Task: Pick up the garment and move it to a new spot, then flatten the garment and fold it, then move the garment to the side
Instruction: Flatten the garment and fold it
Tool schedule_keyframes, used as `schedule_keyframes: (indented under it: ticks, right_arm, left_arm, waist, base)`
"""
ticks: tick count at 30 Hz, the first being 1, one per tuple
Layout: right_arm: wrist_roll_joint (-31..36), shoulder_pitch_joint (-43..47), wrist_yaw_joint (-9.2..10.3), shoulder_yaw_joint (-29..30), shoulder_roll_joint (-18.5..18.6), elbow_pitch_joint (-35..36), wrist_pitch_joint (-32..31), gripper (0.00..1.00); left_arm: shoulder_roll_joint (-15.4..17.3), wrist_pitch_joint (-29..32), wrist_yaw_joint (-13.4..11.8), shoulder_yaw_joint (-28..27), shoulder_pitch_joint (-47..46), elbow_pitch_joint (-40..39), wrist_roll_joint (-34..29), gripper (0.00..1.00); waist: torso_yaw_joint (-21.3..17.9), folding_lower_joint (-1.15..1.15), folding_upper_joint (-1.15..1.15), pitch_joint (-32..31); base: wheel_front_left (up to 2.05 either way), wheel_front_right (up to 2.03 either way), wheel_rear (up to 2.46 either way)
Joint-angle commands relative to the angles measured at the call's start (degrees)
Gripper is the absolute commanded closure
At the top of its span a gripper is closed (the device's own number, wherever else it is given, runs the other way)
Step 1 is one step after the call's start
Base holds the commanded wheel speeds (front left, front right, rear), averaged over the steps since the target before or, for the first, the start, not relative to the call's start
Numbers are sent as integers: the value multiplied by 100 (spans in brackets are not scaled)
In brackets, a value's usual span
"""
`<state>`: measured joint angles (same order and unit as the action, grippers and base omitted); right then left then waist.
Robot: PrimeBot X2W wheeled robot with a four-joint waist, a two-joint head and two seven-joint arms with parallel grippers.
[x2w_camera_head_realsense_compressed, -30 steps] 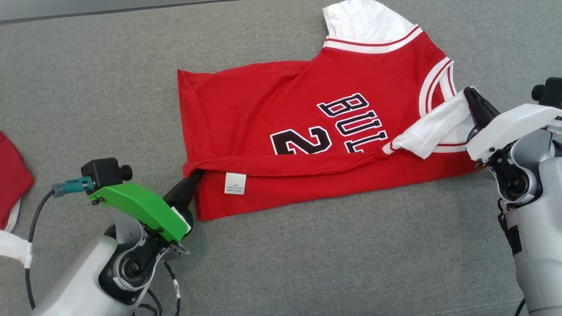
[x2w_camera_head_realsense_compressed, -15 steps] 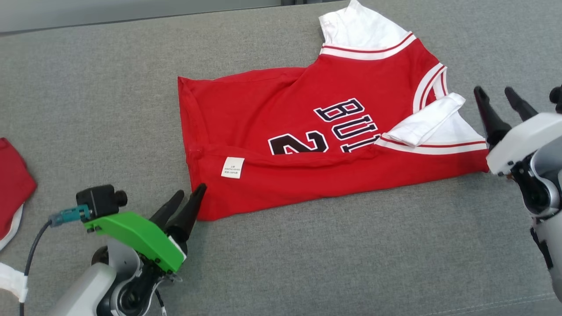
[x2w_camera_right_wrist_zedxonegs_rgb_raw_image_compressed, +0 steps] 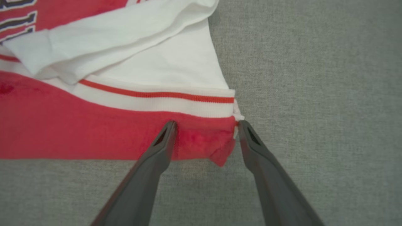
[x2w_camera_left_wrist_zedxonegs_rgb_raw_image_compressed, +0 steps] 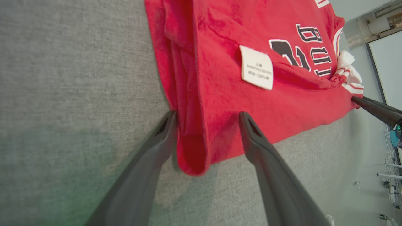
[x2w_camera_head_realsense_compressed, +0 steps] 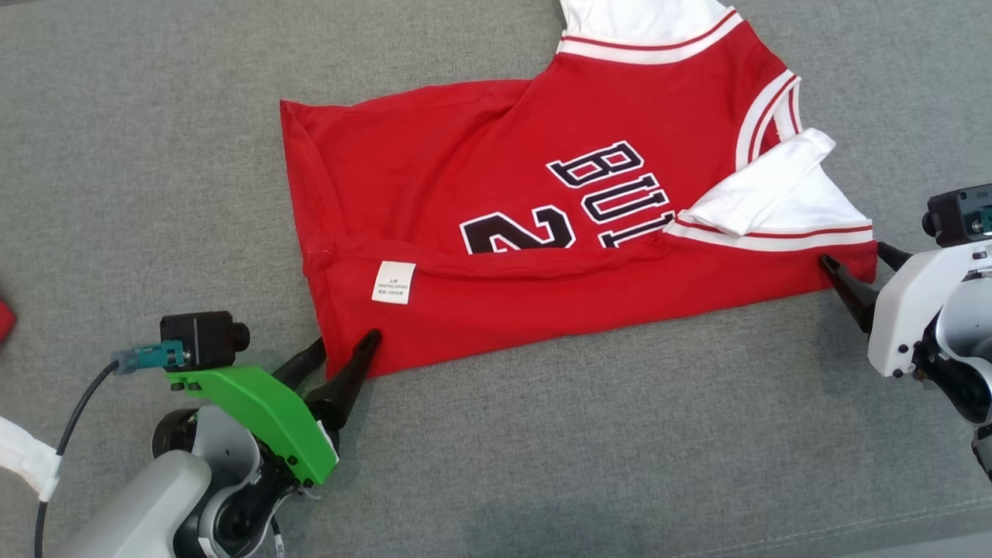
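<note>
Jaws: both pairs spread wide, clamping nothing.
Left gripper (x2w_camera_head_realsense_compressed: 347,339): hem corner of the garment lies between its fingers.
Right gripper (x2w_camera_head_realsense_compressed: 854,254): straddles the shoulder-end corner.
Garment (x2w_camera_head_realsense_compressed: 542,256): red jersey, folded lengthwise, flat on grey cloth surface (x2w_camera_head_realsense_compressed: 542,465), white label (x2w_camera_head_realsense_compressed: 394,281) facing up.

The green-shrouded left hand (x2w_camera_head_realsense_compressed: 346,339) at 7 o'clock points toward 1, the white-shrouded right hand (x2w_camera_head_realsense_compressed: 854,254) at 3 o'clock toward 10, both with dark fingers (x2w_camera_left_wrist_zedxonegs_rgb_raw_image_compressed: 147,166) spread apart.
</note>
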<state>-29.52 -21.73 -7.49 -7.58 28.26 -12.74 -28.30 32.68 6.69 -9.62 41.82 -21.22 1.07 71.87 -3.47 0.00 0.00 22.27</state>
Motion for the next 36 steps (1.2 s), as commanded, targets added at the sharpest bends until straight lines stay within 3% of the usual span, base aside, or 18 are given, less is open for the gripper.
schedule_keyframes:
  ticks: [1,10,11,12,13,14,25,32,36]
  right_arm:
    - [80,-91,0,3,26,5,-85,0]
    - [116,-254,-1,-148,-157,-228,-374,0]
    - [59,-241,-3,-224,-179,-247,-438,0]
    - [6,-235,-11,-285,-187,-269,-494,0]
    - [-40,-247,-11,-330,-189,-269,-511,64]
    - [-119,-243,-15,-376,-186,-278,-539,100]
    - [-654,-76,6,-241,371,-102,-761,100]
    - [-1097,658,9,-32,841,567,-1270,100]
    - [-1319,1324,8,283,988,1100,-1526,100]
  left_arm:
    - [12,104,-53,86,-89,67,-59,0]
    - [-84,472,-99,382,-380,358,-277,0]
    - [-89,497,-77,413,-381,373,-282,31]
    - [-100,529,-39,444,-381,378,-266,100]
    - [-91,637,23,521,-372,367,-240,100]
    - [-60,739,101,611,-336,330,-220,100]
    - [533,686,202,217,-15,-90,127,100]
    - [1089,742,55,239,692,-1016,297,100]
    - [1242,617,-42,327,1234,-1643,412,100]
  waist:
    - [31,0,0,119]
    - [91,0,0,272]
    - [89,0,0,281]
    - [85,0,0,289]
    - [83,0,0,291]
    - [86,0,0,284]
    - [44,0,0,-352]
    - [2,0,0,-799]
    - [-8,0,0,-820]
  base:
    - [0,0,0]
    - [0,0,0]
    - [0,0,0]
    - [0,0,0]
    - [0,0,0]
    - [0,0,0]
    - [0,0,0]
    - [0,0,0]
    - [0,0,0]
